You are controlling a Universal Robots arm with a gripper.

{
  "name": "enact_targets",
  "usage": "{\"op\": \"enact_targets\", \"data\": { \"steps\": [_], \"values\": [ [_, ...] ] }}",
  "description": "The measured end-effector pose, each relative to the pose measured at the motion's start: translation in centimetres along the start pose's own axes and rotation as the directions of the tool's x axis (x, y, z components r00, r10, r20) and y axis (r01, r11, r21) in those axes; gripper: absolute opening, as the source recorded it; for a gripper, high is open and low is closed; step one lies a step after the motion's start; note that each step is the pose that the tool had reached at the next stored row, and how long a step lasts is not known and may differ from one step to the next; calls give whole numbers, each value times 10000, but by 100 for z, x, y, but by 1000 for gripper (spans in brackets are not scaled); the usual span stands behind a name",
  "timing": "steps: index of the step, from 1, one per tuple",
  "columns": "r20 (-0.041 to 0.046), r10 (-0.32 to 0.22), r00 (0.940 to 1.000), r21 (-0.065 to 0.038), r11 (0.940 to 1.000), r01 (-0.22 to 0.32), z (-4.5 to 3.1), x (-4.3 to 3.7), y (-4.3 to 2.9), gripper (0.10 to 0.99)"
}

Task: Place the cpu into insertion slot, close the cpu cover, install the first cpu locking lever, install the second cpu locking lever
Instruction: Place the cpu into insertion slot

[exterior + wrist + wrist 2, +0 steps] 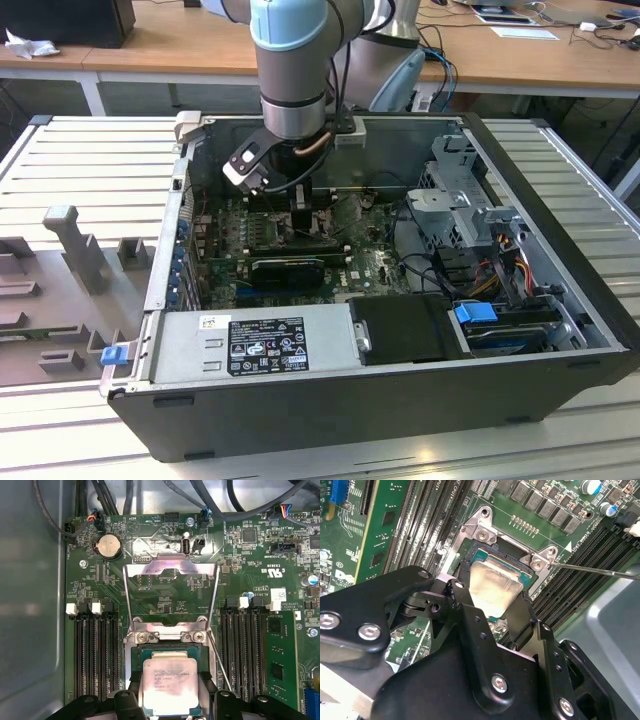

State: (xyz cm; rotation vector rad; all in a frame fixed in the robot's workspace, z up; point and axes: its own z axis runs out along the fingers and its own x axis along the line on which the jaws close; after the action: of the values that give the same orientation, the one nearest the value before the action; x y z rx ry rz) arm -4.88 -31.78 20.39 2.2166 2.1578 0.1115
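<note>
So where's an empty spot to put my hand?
The bare table slats on the exterior view's right of the case. Inside it's crowded: the claw hangs over the cpu, with memory slots on both sides.

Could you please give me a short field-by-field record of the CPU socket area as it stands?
cpu: sits in the slot, metal top up
slot: between two banks of memory slots
cover: open, folded back off the slot
lever: thin rod, free beside the slot
gripper: low over the cpu
</note>
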Motion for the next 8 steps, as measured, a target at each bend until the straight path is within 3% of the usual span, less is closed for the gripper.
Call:
{"op": "enact_targets", "data": {
  "steps": [8],
  "values": [
    [4,67,10000,18,10000,-67,29,1,4,529]
  ]
}}
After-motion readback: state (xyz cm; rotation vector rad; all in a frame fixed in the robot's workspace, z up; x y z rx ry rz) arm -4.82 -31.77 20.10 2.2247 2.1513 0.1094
